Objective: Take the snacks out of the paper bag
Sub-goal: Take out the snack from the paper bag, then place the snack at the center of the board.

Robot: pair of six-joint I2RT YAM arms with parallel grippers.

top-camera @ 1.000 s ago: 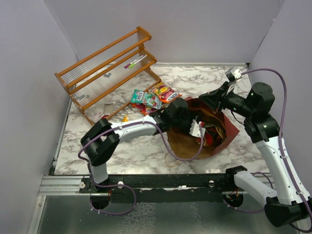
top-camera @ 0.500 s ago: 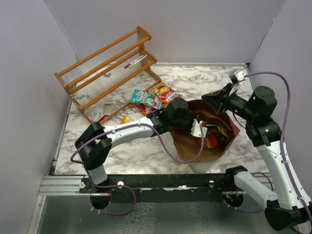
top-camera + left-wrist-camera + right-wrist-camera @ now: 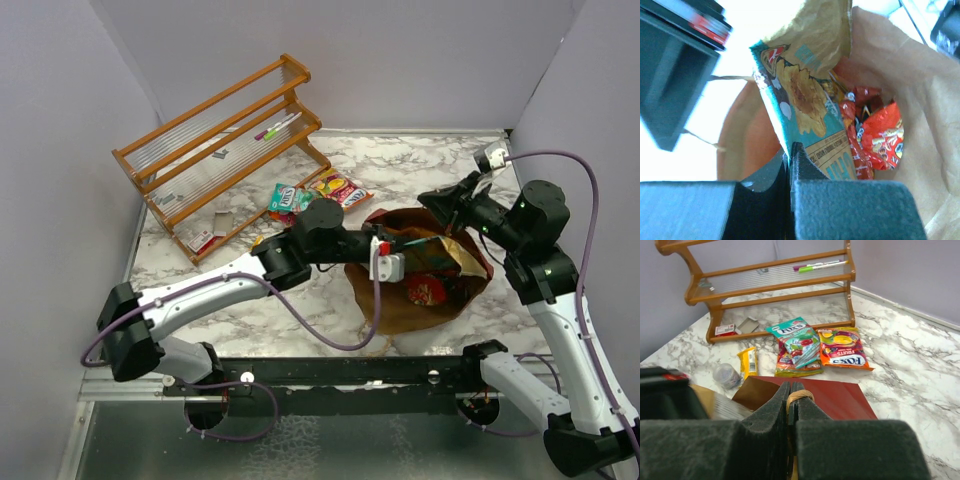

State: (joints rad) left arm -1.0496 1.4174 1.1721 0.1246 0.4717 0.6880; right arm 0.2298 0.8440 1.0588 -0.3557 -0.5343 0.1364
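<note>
While the chip bag [image 3: 440,250] lies 9-to-3 in the mouth of the paper bag [image 3: 392,302] from above, the left gripper [image 3: 400,250] is nearest. Left wrist: jaws shut on its edge, bag running to 12. Right wrist: right gripper [image 3: 791,396] jaws pinch the handle [image 3: 800,394].

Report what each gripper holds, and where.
Left gripper pinches the crinkly tan-and-teal chip bag by its teal edge; right gripper, the twisted handle of the dark red paper bag.

Plain grey-lilac walls [image 3: 400,60] enclose a white marbled tabletop [image 3: 410,165] bearing a slatted wooden rack [image 3: 215,140].
</note>
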